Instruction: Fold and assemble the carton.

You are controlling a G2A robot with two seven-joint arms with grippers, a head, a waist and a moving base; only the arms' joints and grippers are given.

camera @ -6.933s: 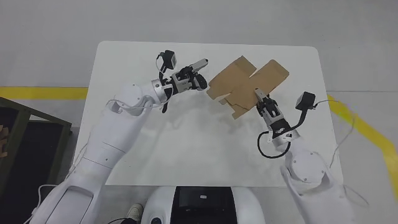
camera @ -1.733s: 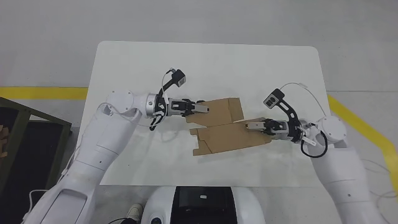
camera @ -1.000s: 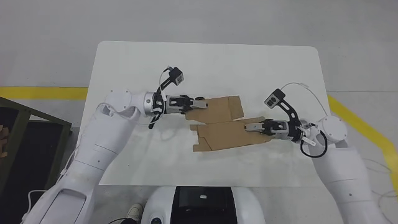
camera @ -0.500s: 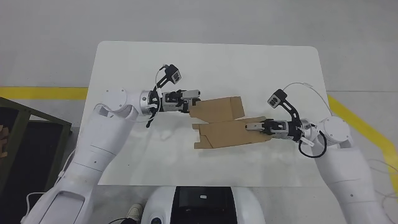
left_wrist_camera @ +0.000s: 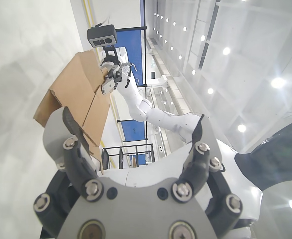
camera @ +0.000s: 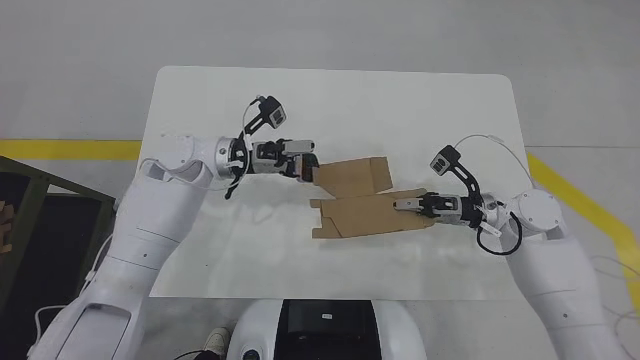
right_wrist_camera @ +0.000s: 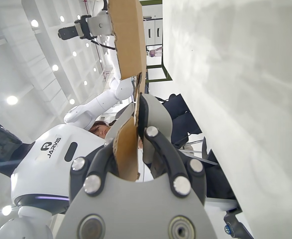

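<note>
White table [camera: 200, 100], carton [camera: 352, 200] in right hand [camera: 403, 203]

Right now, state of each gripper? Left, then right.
Left gripper: open, holding nothing.
Right gripper: shut on the carton, gripping its edge.

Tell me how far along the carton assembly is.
Early stage. Done: the carton is gripped and bent along one crease. In hand: the right tool is shut on one end, and the left tool is open beside the opposite edge. Left: the flaps stand unfolded and there is no box shape yet, so squaring it up and closing the flaps remain.
</note>
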